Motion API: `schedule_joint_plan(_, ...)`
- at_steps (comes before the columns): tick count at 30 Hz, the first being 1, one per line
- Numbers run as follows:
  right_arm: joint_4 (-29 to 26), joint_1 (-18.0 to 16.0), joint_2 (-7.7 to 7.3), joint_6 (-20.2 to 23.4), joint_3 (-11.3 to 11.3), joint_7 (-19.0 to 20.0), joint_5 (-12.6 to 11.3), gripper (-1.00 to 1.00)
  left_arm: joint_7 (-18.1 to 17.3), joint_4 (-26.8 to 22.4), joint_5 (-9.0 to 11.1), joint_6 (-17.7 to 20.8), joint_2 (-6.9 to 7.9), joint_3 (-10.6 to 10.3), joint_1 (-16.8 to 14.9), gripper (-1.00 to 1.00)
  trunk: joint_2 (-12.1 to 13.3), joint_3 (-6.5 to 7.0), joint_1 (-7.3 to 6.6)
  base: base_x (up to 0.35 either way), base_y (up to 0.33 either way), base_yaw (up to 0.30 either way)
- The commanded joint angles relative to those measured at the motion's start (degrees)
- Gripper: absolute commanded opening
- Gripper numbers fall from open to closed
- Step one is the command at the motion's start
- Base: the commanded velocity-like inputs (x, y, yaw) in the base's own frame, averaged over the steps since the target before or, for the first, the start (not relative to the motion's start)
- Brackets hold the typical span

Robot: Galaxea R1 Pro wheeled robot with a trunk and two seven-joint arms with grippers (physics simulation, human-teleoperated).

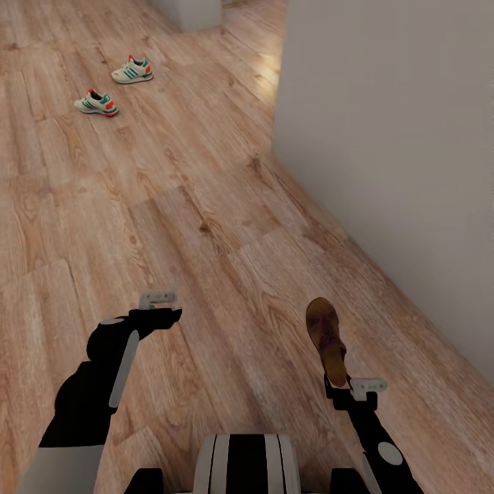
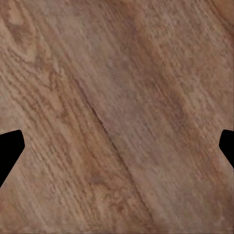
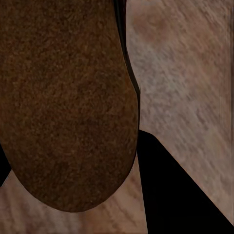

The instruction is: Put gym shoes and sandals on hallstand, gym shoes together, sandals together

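Brown sandal (image 1: 327, 339) gripped in right hand (image 1: 341, 386), sticking forward | left hand (image 1: 159, 307) spread, empty | gym shoes (image 1: 114, 86) far ahead

Two gym shoes (image 1: 132, 70) (image 1: 97, 103), one sandal (image 1: 327, 339), two grippers (image 1: 159, 300) (image 1: 343, 385).

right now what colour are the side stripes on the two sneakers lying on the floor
Teal-green, on white uppers; the gym shoes show best in the head view.
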Motion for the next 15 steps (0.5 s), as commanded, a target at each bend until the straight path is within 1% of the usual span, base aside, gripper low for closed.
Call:
schedule_joint_plan(1, -0.21, 0.0, 0.01, 0.0, 0.0, 0.04, -0.21, -1.0, -0.01, 0.0, 0.02, 0.0, 0.0, 0.0, 0.57, 1.0, 0.02, 0.23, -0.02, 0.0, 0.0, 0.0)
schedule_joint_plan(3, -1.93, 0.0, 0.02, 0.05, 0.0, 0.02, -0.25, -1.0, -0.04, 0.01, 0.04, -0.01, 0.0, -0.05, 1.72, 1.0, 0.04, 0.67, -0.08, 0.0, 0.0, 0.0)
schedule_joint_plan(7, -8.26, 0.13, 0.03, 0.59, -0.05, 0.0, -0.67, -1.0, 0.08, 0.02, 0.0, -0.02, -0.01, -0.14, 2.84, 1.0, 0.1, 1.56, -0.18, 0.0, 0.0, 0.0)
schedule_joint_plan(11, -10.76, 0.1, 0.09, 0.76, -0.01, -0.05, -0.75, -1.0, 0.0, 0.02, -0.01, -0.03, 0.06, -0.18, 5.14, 1.0, 0.15, 2.45, -0.28, 0.0, 0.0, 0.0)
schedule_joint_plan(15, -11.58, 0.09, 0.11, 0.85, 0.0, -0.02, -0.8, -1.0, -0.08, 0.02, 0.0, -0.02, 0.03, -0.17, 7.95, 1.0, 0.2, 3.33, -0.39, 0.0, 0.0, 0.0)
